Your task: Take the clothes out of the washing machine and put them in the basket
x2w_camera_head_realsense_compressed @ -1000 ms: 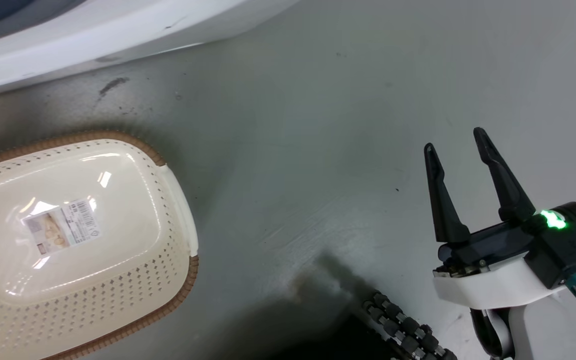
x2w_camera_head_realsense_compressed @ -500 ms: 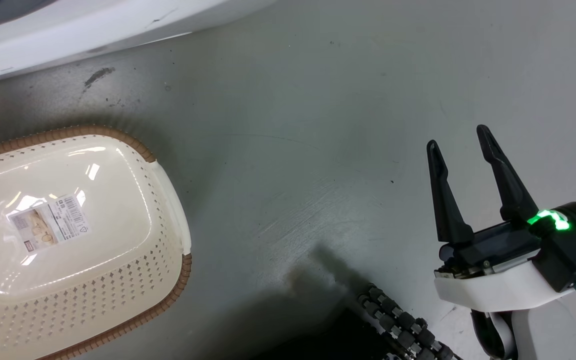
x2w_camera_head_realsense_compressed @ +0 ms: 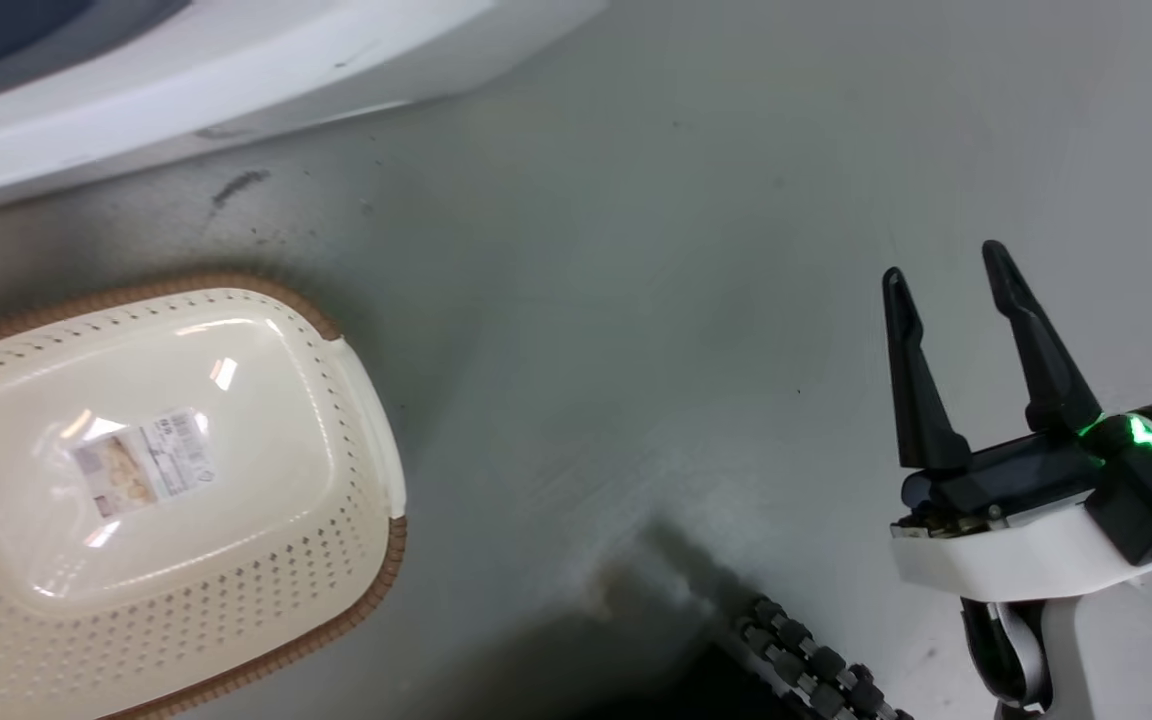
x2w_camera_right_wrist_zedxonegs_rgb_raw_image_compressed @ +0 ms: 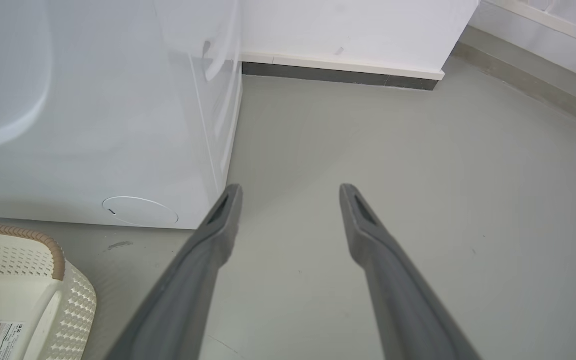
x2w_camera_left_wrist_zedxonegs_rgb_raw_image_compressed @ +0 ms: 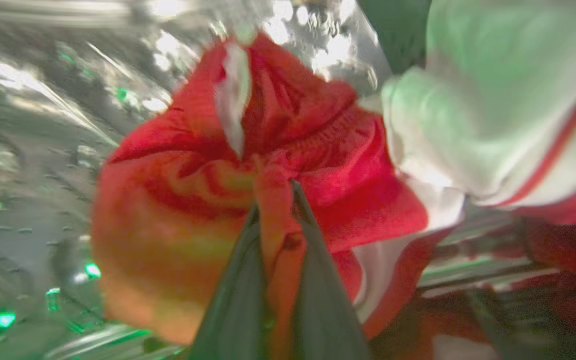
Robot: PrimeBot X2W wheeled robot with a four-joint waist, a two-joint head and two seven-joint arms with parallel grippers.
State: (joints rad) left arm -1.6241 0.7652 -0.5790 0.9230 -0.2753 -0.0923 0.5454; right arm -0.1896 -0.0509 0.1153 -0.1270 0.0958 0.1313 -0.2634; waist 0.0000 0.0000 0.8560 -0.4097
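Note:
In the left wrist view my left gripper [x2w_camera_left_wrist_zedxonegs_rgb_raw_image_compressed: 274,200] is shut on a fold of the red clothes [x2w_camera_left_wrist_zedxonegs_rgb_raw_image_compressed: 183,200], a bunched garment with white trim lying inside the steel drum [x2w_camera_left_wrist_zedxonegs_rgb_raw_image_compressed: 28,125] of the washing machine. A white cloth piece with a thin red stripe [x2w_camera_left_wrist_zedxonegs_rgb_raw_image_compressed: 468,115] lies to its right. The cream basket [x2w_camera_head_realsense_compressed: 266,600] stands on the floor at the head view's left, with a label on its base and nothing else in it. My right gripper [x2w_camera_head_realsense_compressed: 945,262] hangs open above bare floor, far right of the basket; its fingers [x2w_camera_right_wrist_zedxonegs_rgb_raw_image_compressed: 218,235] hold nothing.
The washing machine's white front [x2w_camera_head_realsense_compressed: 236,70] runs along the head view's top left; its side panel [x2w_camera_right_wrist_zedxonegs_rgb_raw_image_compressed: 93,125] stands left of my right gripper. A dark ribbed part of my base [x2w_camera_head_realsense_compressed: 806,660] sits at the bottom. Grey floor [x2w_camera_right_wrist_zedxonegs_rgb_raw_image_compressed: 418,175] stretches right to a white wall.
The head picture has shifted up and left, then back down and right, so the camera has moved. My right gripper stays open and has drifted slightly to the right in that view.

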